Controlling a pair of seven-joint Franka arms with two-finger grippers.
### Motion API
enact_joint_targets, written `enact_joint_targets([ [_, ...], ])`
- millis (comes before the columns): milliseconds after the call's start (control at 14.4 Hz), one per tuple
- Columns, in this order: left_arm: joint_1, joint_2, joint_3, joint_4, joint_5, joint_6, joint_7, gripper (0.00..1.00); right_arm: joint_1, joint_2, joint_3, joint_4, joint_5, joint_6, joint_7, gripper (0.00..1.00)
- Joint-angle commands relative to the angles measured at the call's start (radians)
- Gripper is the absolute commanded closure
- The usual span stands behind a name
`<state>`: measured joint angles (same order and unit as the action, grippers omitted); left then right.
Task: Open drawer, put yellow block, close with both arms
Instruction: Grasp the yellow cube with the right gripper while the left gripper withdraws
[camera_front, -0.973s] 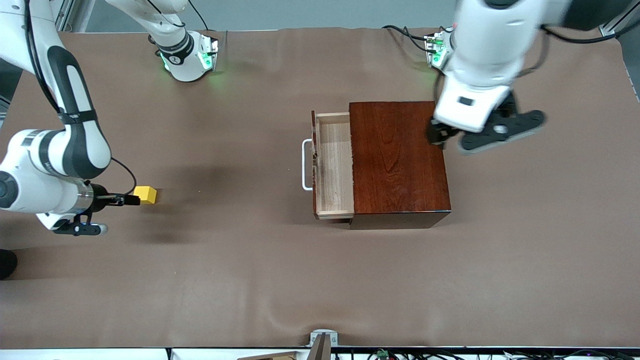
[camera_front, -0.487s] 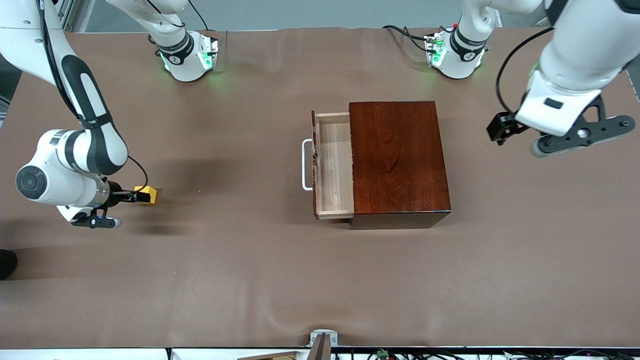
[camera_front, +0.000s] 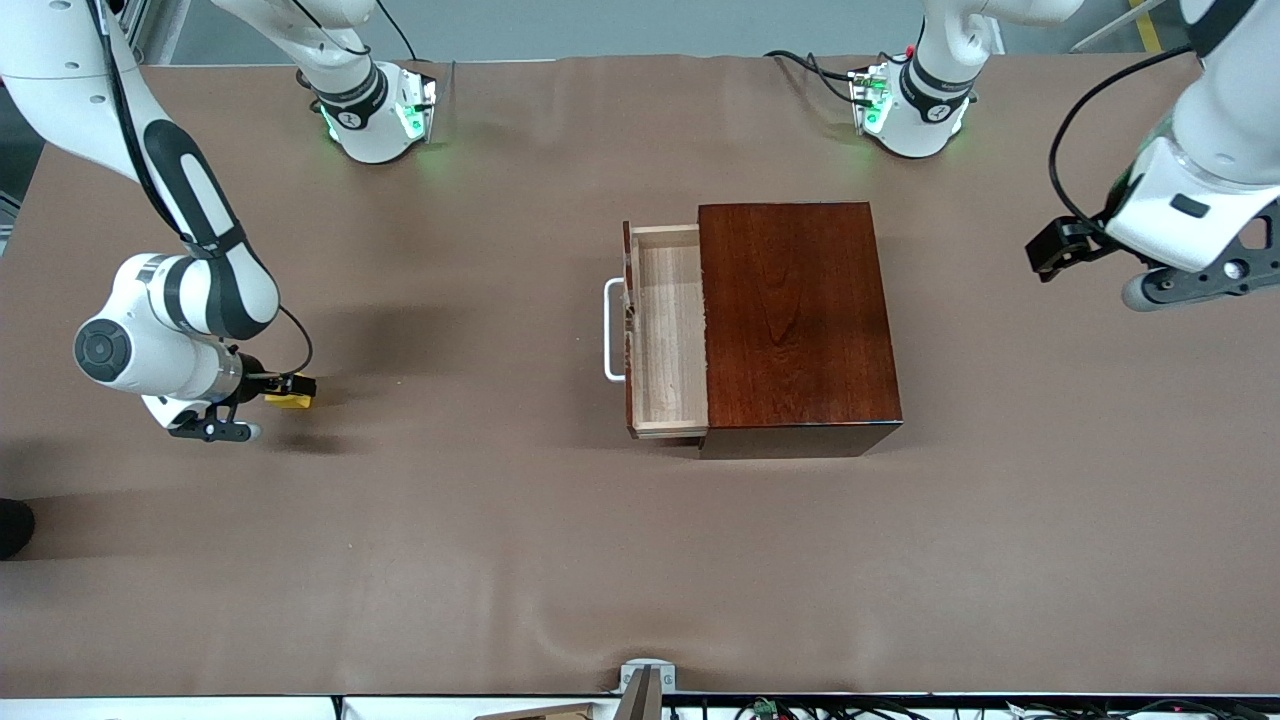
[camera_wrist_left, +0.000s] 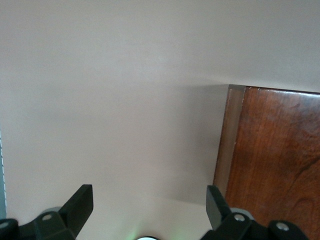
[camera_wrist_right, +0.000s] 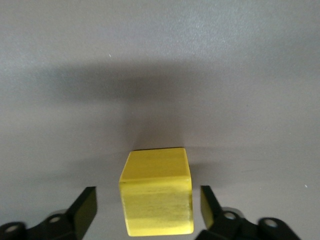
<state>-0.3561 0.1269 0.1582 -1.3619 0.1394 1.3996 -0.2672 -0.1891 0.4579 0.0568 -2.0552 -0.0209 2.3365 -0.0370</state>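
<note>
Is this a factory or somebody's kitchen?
Neither, probably a robot lab: two white jointed robot arms bolted to a brown-covered table, with only a reddish-brown wooden box and a small yellow block.

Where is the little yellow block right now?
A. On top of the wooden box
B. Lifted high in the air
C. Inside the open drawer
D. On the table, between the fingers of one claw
D: the yellow block sits on the table between the right claw's open fingers, with gaps either side.

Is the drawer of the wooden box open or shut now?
Open. The drawer is pulled out of the wooden box, its pale inside shows, and nothing lies in it.
</note>
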Motion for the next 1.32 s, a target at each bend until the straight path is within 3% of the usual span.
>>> enact_joint_targets([
  [0, 0.038, -0.023, -0.008, -0.019, -0.023, 0.015, 0.088, 0.00, -0.033, -0.002, 0.018, -0.005, 0.002, 0.009, -0.001, 0.55],
  [70, 0.043, -0.024, -0.005, -0.019, -0.038, 0.015, 0.088, 0.00, -0.030, -0.004, 0.018, -0.005, 0.002, 0.007, -0.001, 0.65],
  [139, 0.045, -0.026, -0.005, -0.017, -0.044, 0.015, 0.088, 0.00, -0.030, -0.004, 0.018, -0.003, 0.002, 0.004, -0.001, 0.92],
  [209, 0.042, -0.026, -0.003, -0.017, -0.041, 0.015, 0.100, 0.00, -0.029, -0.002, 0.018, -0.002, 0.002, 0.004, -0.001, 1.00],
  [695, 0.045, -0.056, -0.006, -0.026, -0.041, 0.012, 0.117, 0.00, 0.006, -0.042, 0.031, 0.036, 0.002, -0.090, 0.012, 1.00],
  [973, 0.109, -0.082, -0.015, -0.042, -0.076, 0.018, 0.175, 0.00, 0.023, -0.077, 0.032, 0.092, 0.004, -0.198, 0.014, 1.00],
  [1251, 0.250, -0.153, -0.152, -0.182, -0.089, 0.128, 0.175, 0.00, 0.065, -0.126, 0.034, 0.127, 0.018, -0.270, 0.037, 1.00],
])
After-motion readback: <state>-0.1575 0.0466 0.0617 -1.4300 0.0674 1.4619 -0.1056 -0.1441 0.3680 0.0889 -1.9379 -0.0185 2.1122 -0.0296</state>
